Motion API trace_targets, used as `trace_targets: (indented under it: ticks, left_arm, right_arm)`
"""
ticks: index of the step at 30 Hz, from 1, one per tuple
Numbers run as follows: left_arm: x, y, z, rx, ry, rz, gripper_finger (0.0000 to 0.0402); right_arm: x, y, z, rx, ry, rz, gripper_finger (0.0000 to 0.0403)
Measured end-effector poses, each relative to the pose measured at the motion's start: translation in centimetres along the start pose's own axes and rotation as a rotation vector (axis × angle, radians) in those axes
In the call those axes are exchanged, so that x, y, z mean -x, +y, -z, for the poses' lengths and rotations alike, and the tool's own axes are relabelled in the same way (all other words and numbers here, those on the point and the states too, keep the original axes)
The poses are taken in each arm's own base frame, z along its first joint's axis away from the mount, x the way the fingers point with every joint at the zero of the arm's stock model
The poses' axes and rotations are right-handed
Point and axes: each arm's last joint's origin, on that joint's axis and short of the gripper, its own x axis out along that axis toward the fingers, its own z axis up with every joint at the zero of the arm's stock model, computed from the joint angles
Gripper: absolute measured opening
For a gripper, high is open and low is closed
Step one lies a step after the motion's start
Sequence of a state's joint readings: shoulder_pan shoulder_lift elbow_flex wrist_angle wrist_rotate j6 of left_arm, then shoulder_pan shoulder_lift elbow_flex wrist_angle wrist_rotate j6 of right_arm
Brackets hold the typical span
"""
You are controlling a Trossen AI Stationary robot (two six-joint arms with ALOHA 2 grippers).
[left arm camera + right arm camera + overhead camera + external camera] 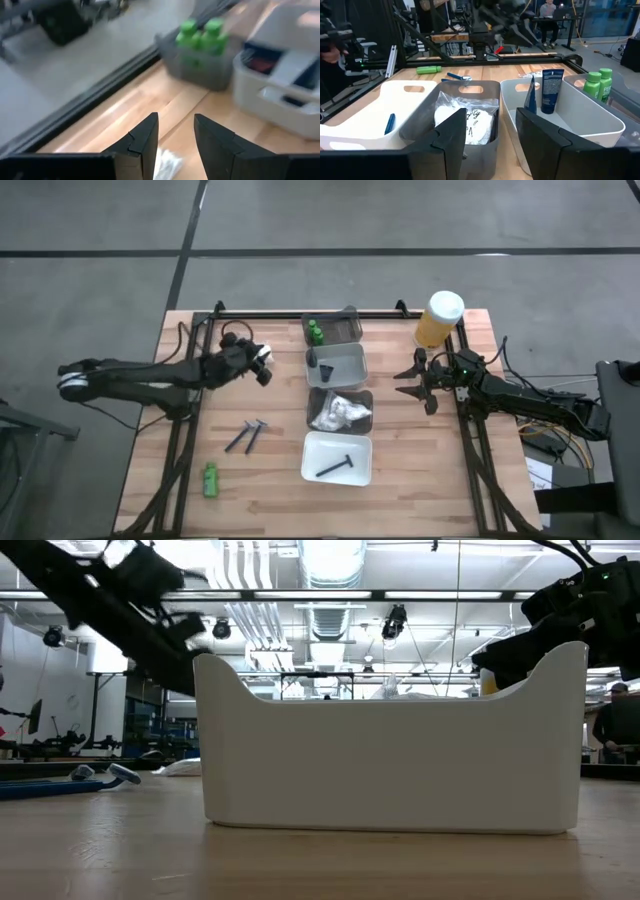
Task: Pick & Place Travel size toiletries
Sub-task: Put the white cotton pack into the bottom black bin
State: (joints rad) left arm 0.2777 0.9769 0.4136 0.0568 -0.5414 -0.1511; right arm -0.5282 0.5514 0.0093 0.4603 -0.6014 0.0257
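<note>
My left gripper [264, 366] hovers left of the row of trays, and a white crinkly packet [167, 162] shows between its fingers [145, 140]. Two green bottles [315, 332] stand in the far grey tray [348, 330]. A dark tube [551, 90] leans in the white tray [350, 370] beside it. White packets [340, 412] fill the second grey tray. A dark razor [335, 467] lies in the nearest white tray [312, 450]. Two razors [247, 437] and a green bottle [210, 480] lie loose on the table. My right gripper [400, 383] stands open right of the trays, holding nothing.
A big yellow container with a white cap [440, 320] stands at the back right, close to the right arm. Black frame rails run along the table's back and both sides. In the low view the nearest white tray [390, 740] blocks most of the table.
</note>
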Motion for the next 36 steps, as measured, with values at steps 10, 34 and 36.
trace_targets:
  ticks: [10, 34, 36]
  left_arm:
    - [-4.4, 1.7, 0.3, -0.051, 0.317, -0.110, 0.0131]
    - [-9.2, 1.5, 3.2, -0.184, 0.515, -0.061, 0.0079]
    - [-9.2, 1.5, 3.1, -0.179, 0.512, -0.058, 0.0046]
  right_arm:
    - [0.0, 0.0, 0.0, 0.000, 0.000, 0.000, 0.0192]
    - [0.0, 0.0, 0.0, 0.000, 0.000, 0.000, 0.0158]
    - [0.0, 0.0, 0.0, 0.000, 0.000, 0.000, 0.0152]
